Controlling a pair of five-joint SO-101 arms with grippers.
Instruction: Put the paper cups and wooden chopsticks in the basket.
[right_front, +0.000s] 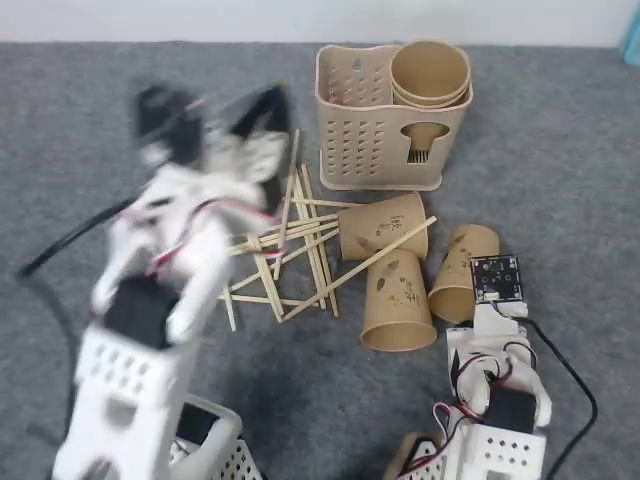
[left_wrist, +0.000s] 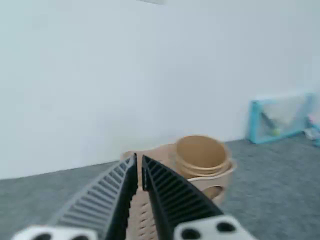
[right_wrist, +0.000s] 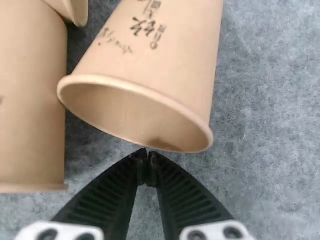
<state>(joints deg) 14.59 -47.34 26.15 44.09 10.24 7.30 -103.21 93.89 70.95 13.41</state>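
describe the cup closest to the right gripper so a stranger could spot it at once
Find the tan basket on the grey carpet. Three cups lie tipped over in front of it; yours is the rightmost cup, its open mouth facing the right gripper.

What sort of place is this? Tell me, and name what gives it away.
Likely an indoor robot test bench: a grey felt-like mat against a plain white wall, two arms mounted at its near edge, and paper cups, chopsticks and a basket.
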